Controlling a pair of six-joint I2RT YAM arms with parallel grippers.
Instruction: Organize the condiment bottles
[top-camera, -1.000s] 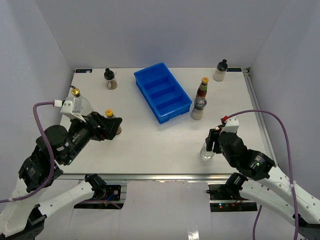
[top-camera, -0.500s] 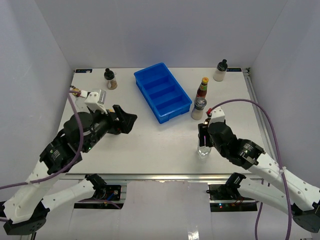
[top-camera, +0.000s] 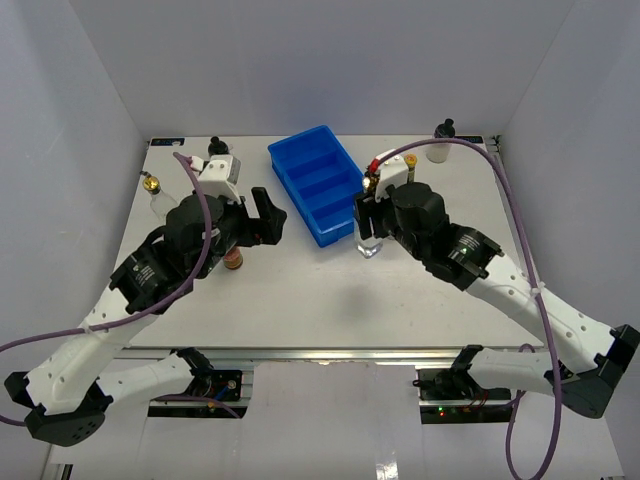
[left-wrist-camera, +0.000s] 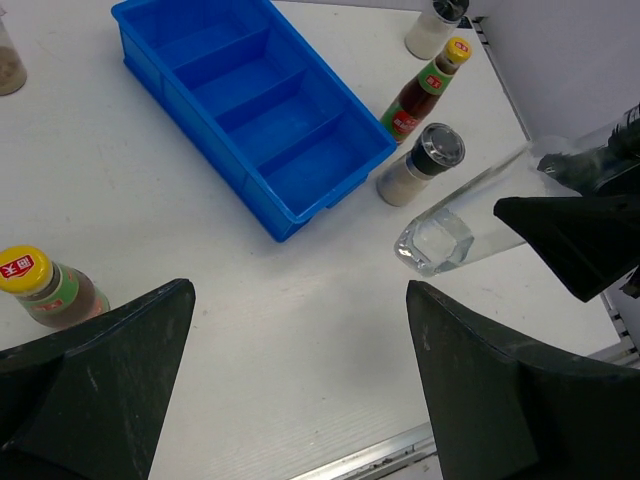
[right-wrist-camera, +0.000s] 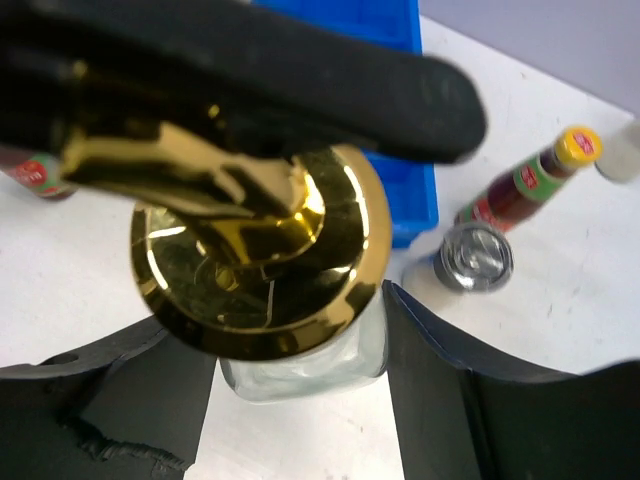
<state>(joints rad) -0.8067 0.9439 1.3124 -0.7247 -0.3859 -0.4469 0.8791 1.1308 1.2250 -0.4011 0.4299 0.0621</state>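
Note:
My right gripper (top-camera: 368, 230) is shut on a tall clear bottle (right-wrist-camera: 305, 365) with a gold-black spout (right-wrist-camera: 255, 245), just off the near right corner of the blue tray. The left wrist view shows this bottle (left-wrist-camera: 465, 215) tilted, base clear of the table. A dark red sauce bottle (left-wrist-camera: 418, 98) and a squat jar (left-wrist-camera: 422, 165) stand beside it. My left gripper (left-wrist-camera: 300, 370) is open and empty above the table. A second sauce bottle (top-camera: 233, 260) stands by its left finger. A second clear bottle (top-camera: 152, 190) stands far left. Jars stand at the back right (top-camera: 440, 140) and back left (top-camera: 215, 146).
The blue four-compartment tray (top-camera: 345, 200) lies slanted at the back middle with nothing in it. White walls close the table on three sides. The metal front edge (left-wrist-camera: 370, 455) shows at the lower right of the left wrist view.

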